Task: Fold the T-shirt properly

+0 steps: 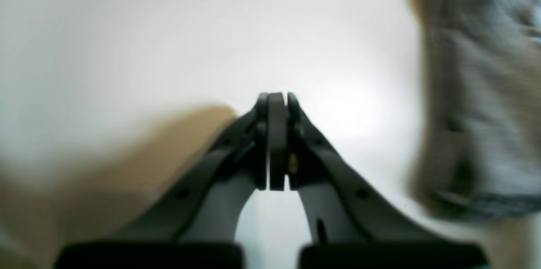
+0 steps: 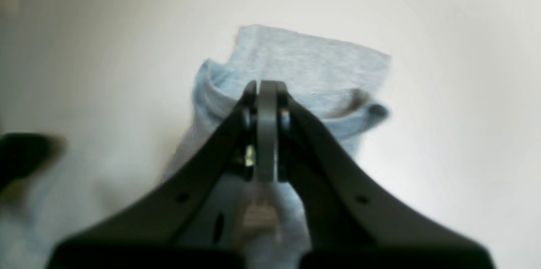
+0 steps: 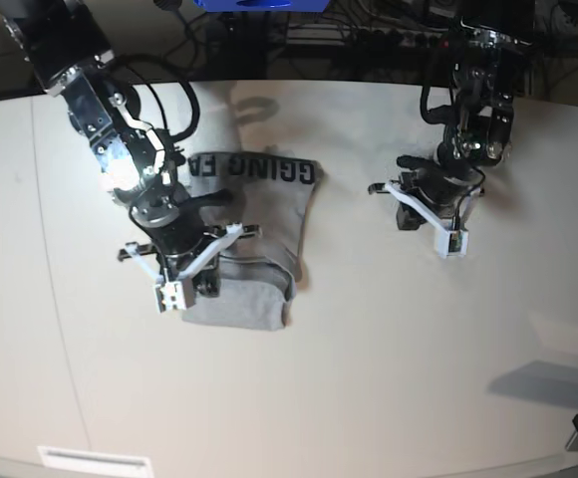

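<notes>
T-shirt point(image 3: 254, 224) folded, bare table point(image 3: 419, 349) from 3 to 6 o'clock. Left gripper point(image 1: 277, 100) closed, empty; right gripper point(image 2: 267, 87) closed over shirt, grip unclear.

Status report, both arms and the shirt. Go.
Left gripper shut, empty, over bare table, clear of the cloth. Right gripper shut, over the T-shirt, grip unconfirmed. Shirt folded into a compact stack, lettering showing. Nothing in the way.

T-shirt point(image 3: 254, 214): heather grey, black block lettering | table point(image 3: 389, 339): off-white | tools: black
</notes>
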You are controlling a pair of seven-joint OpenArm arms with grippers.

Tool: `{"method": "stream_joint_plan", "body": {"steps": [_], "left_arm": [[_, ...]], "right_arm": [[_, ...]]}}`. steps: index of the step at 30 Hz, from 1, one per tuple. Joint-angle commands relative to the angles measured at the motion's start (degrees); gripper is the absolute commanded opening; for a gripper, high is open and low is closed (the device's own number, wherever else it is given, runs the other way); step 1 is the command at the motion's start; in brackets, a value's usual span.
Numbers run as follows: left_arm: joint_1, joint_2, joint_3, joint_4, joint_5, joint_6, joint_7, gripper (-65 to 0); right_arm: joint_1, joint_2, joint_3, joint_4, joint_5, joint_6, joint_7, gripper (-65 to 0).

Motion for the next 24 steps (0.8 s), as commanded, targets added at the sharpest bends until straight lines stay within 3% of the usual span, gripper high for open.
{"method": "stream_joint_plan", "body": {"steps": [1, 5, 8, 12, 15, 19, 24], "left_arm": [[0.8, 0.3, 0.2, 0.7, 3.6, -0.3, -4.4, -65.0], [6.9, 3.4, 5.7, -2.9, 25.4, -0.3, -23.3, -65.0], [9.7, 5.0, 9.0, -8.8, 35.5, -0.1, -36.7, -65.0], [13.1, 6.2, 9.2, -13.4, 35.6, 0.0, -53.1, -65.0], [14.7, 6.2, 9.2, -14.9, 35.3, 0.1, -60.3, -65.0], [17.1, 6.1, 7.1, -11.9, 35.8, 2.2, -62.6, -65.0], [22.1, 6.0, 3.2, 5.8, 35.8, 2.2, -44.9, -65.0]], "right_arm": [[-0.7, 0.5, 0.4, 0.8, -2.3, -0.2, 4.0, -64.9], [-8.1, 1.0, 0.5, -2.6, -16.4, -0.1, 21.6, -64.9], [-12.7, 0.8, 0.5, -7.7, -24.8, -0.1, 35.1, -64.9], [-17.8, 0.8, 0.7, -12.6, -26.5, -0.1, 49.2, -64.9], [-21.0, 0.8, 0.7, -13.1, -26.5, -0.1, 52.6, -64.9], [-24.1, 0.8, 1.2, -11.4, -26.5, -0.2, 52.6, -64.9], [-30.3, -1.2, 7.3, -4.8, -20.8, -0.2, 50.7, -64.9]]}}
